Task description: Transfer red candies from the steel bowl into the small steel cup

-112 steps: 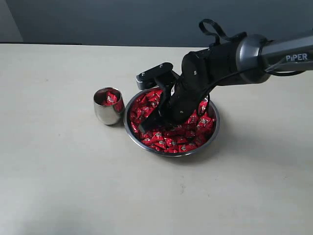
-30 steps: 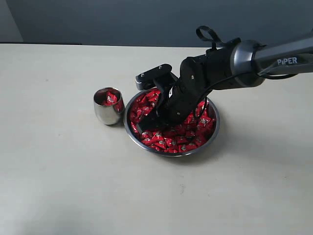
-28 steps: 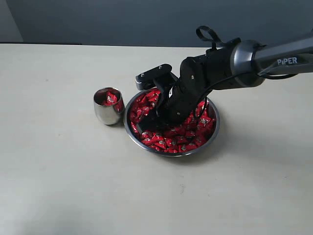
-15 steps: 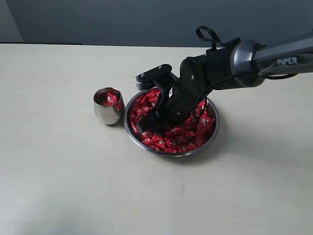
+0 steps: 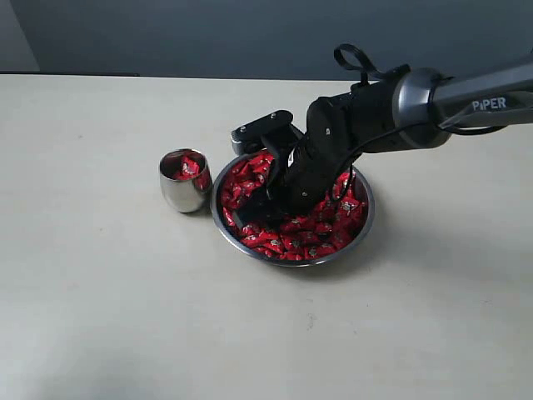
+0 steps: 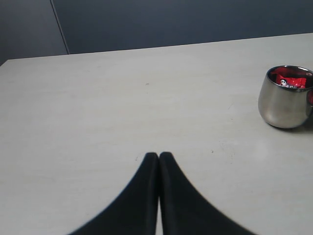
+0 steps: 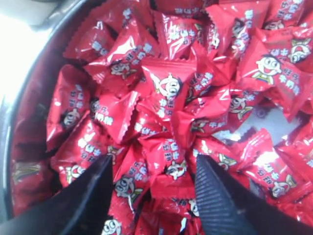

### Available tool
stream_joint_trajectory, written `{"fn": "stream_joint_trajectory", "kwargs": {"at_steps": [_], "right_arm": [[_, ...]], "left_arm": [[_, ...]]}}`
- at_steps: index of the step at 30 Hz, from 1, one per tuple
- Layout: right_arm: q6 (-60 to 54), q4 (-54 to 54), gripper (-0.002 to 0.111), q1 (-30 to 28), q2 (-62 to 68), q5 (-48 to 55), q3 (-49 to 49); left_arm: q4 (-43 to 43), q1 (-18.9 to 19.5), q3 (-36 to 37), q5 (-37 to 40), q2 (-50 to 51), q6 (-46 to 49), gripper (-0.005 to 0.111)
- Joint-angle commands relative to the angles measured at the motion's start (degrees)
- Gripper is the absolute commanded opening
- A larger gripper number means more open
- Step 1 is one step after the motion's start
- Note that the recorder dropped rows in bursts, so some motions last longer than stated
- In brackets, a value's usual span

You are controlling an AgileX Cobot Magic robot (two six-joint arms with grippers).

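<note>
Few shiny red-wrapped candies in small polished steel cup, wide shallow steel bowl near full; right gripper spread empty over pile, left gripper pinched closed.

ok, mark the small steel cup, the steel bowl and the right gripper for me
small steel cup (image 5: 183, 196), exterior view, polished outer wall.
steel bowl (image 5: 291, 262), exterior view, near rim.
right gripper (image 7: 152, 166), right wrist view, midway between its open fingertips.

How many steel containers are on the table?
2. The small steel cup stands on the table left of centre in the exterior view; the steel bowl sits just right of it, holding red candies. No other shows.
</note>
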Motion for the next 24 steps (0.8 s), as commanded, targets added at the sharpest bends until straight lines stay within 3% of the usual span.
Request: {"fn": "stream_joint_trajectory", "kwargs": {"at_steps": [1,24], "right_arm": [[-0.4,-0.3,0.05,-0.2,-0.1,0.2,0.1],[-0.4,-1.5,0.05,-0.2,-0.1,-0.5,0.1]], "left_arm": [[0.1,-0.3,-0.5,-0.3,-0.3,-0.1,0.0],[0.1,-0.3,-0.5,-0.3,-0.3,-0.1,0.0]]}}
